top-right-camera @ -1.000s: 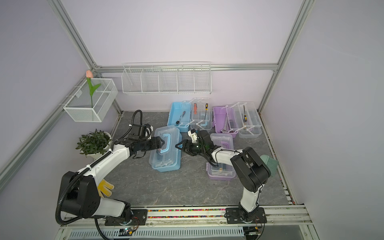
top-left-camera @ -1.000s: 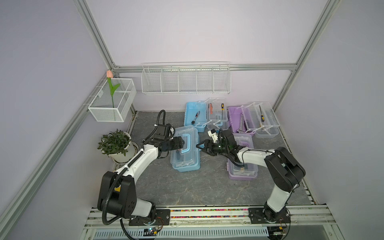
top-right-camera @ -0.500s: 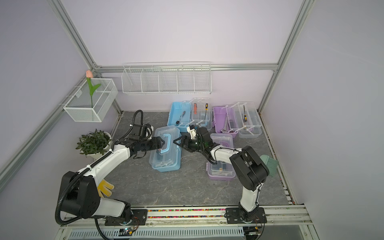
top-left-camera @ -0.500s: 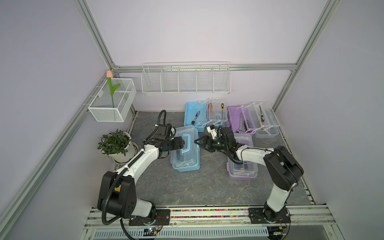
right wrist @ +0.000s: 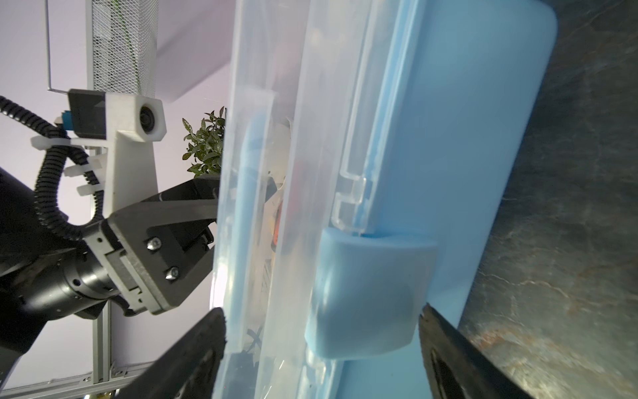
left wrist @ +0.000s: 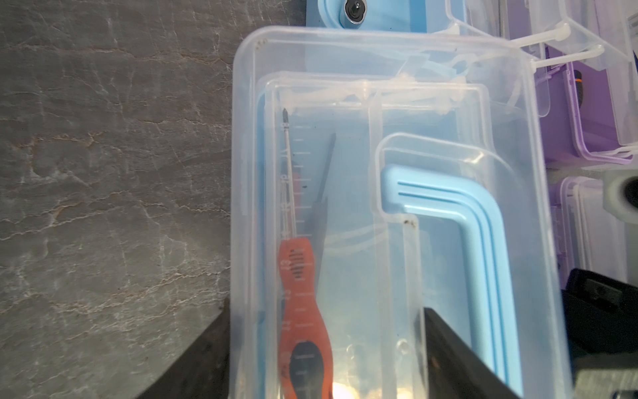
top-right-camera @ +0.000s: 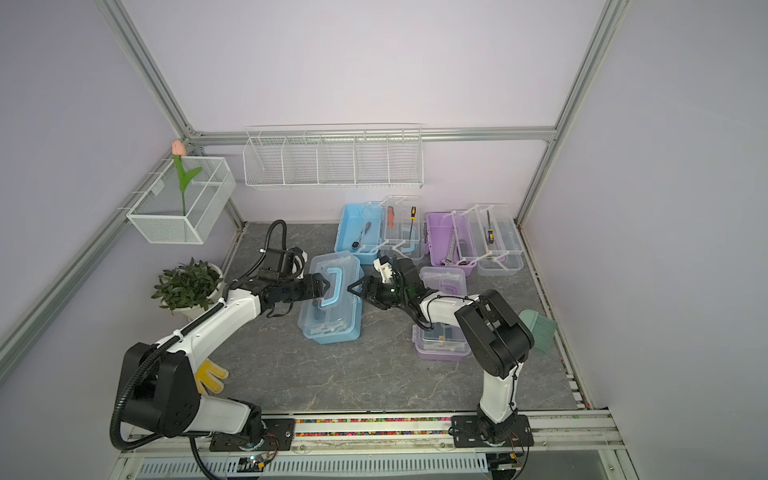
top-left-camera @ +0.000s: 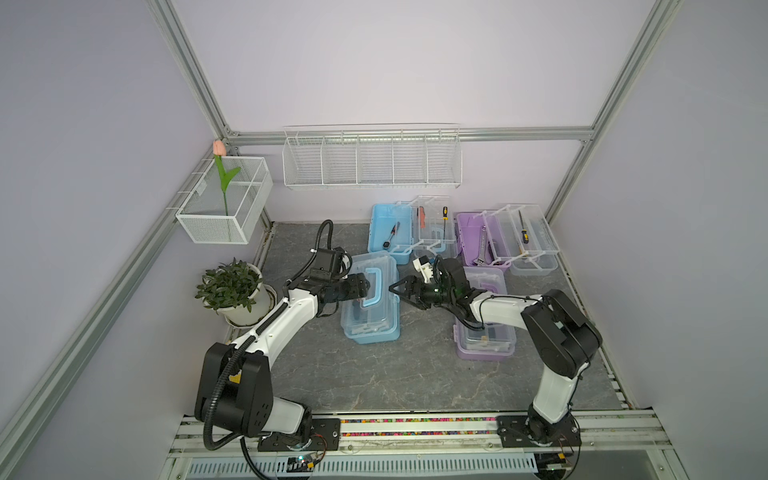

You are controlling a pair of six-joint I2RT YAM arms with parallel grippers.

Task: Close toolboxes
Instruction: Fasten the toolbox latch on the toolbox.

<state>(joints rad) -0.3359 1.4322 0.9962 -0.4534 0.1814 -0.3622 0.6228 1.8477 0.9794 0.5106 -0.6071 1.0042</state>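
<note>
A light-blue toolbox (top-left-camera: pixel 371 305) stands shut mid-table, its clear lid (left wrist: pixel 345 172) down and its blue handle (left wrist: pixel 480 241) lying flat. My left gripper (left wrist: pixel 326 307) is closed on the lid, one finger beside the lid's edge and one on top of it. My right gripper (right wrist: pixel 321 309) is open wide at the opposite side, a finger on each side of the blue latch (right wrist: pixel 366 293). A purple toolbox (top-left-camera: pixel 486 324) sits shut under my right arm. At the back, a light-blue toolbox (top-left-camera: pixel 390 232) and a purple toolbox (top-left-camera: pixel 467 237) stand open with trays spread.
A potted plant (top-left-camera: pixel 230 286) stands left of my left arm. White wire baskets hang on the back wall (top-left-camera: pixel 372 160) and the left wall (top-left-camera: pixel 226 199). A yellow glove (top-right-camera: pixel 210 374) lies front left, a green brush (top-right-camera: pixel 538 328) at the right edge.
My right gripper has moved left up to the blue toolbox's latch side and opened wider. The left arm has stayed in place.
</note>
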